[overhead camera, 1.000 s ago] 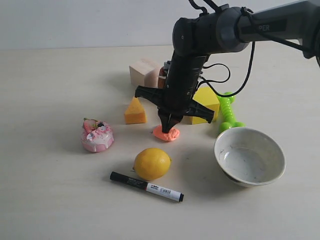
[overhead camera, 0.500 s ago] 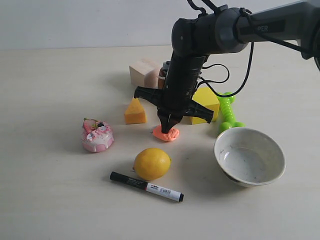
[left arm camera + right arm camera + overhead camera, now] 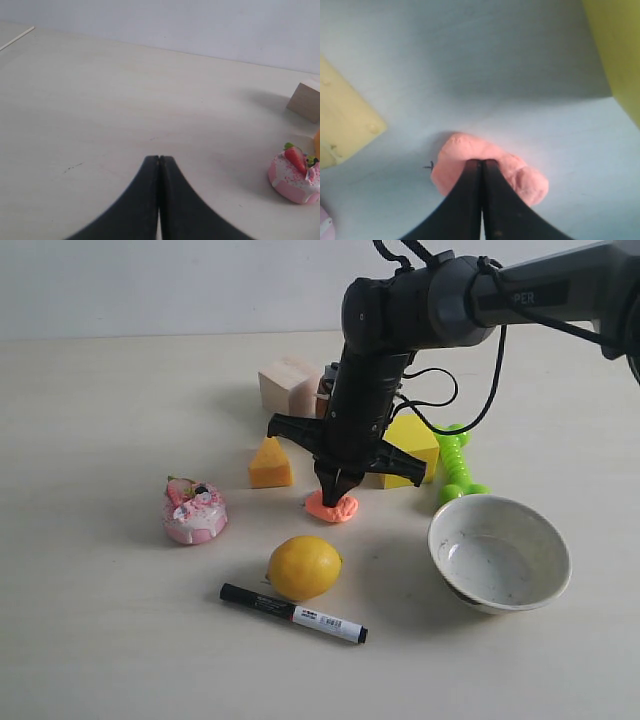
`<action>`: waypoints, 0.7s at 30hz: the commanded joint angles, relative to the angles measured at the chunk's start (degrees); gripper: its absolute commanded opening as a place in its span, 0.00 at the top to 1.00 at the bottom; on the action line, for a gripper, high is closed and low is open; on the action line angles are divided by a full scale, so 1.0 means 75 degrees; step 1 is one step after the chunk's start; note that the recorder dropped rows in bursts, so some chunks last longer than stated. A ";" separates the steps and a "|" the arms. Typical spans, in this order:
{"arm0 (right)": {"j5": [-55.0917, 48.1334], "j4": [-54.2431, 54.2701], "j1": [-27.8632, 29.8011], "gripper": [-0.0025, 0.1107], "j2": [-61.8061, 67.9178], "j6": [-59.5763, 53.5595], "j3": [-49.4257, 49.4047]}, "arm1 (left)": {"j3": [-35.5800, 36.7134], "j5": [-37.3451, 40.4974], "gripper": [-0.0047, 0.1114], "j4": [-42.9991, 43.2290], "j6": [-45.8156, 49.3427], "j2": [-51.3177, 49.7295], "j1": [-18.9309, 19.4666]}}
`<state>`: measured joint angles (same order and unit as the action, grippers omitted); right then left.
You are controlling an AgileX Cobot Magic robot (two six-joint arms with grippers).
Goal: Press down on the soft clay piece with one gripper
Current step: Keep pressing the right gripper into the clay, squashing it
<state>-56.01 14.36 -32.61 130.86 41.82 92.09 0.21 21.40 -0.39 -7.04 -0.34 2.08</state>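
The soft clay piece [image 3: 340,508], a small salmon-orange lump, lies on the table between the lemon and the yellow block. My right gripper [image 3: 333,496] points straight down with its shut fingertips touching the top of the lump. In the right wrist view the closed gripper [image 3: 481,161] rests on the clay [image 3: 520,176], which spreads out to both sides of the tips. My left gripper [image 3: 159,157] is shut and empty over bare table, and it does not show in the exterior view.
A lemon [image 3: 304,567] and a marker [image 3: 293,613] lie in front of the clay. A white bowl [image 3: 499,552] and green toy [image 3: 458,465] are right, a cheese wedge [image 3: 270,463] and pink cake toy [image 3: 195,511] left. Yellow block [image 3: 410,440] and wooden blocks [image 3: 290,385] stand behind.
The right arm has not moved, with its shut tips still on the clay. The clay and everything else stay in place.
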 commanded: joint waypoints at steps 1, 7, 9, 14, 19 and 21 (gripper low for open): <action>0.0011 0.0550 -0.0265 0.98 0.0669 -0.0045 -0.0254 | -0.0027 -0.0067 0.96 -0.0016 -0.0005 0.0045 -0.0043; -0.0003 0.0550 -0.0265 0.98 0.0669 -0.0045 -0.0254 | -0.0027 -0.0067 0.96 -0.0016 -0.0005 0.0045 -0.0043; -0.0017 0.0550 -0.0265 0.98 0.0669 -0.0060 -0.0254 | -0.0027 -0.0067 0.96 -0.0016 -0.0005 0.0045 -0.0043; 0.0001 0.0496 -0.0265 0.98 0.0570 -0.0060 -0.0254 | -0.0027 -0.0067 0.96 -0.0016 -0.0005 0.0045 -0.0043; 0.0034 0.0208 -0.0265 0.98 0.0259 -0.0040 -0.0254 | -0.0027 -0.0067 0.96 -0.0016 -0.0005 0.0045 -0.0043; 0.0083 0.0201 -0.0265 0.98 0.0178 -0.0040 -0.0254 | -0.0027 -0.0067 0.96 -0.0016 -0.0005 0.0045 -0.0043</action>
<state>-55.53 13.26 -32.95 129.98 41.74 92.09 0.21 21.40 -0.39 -7.04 -0.34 2.08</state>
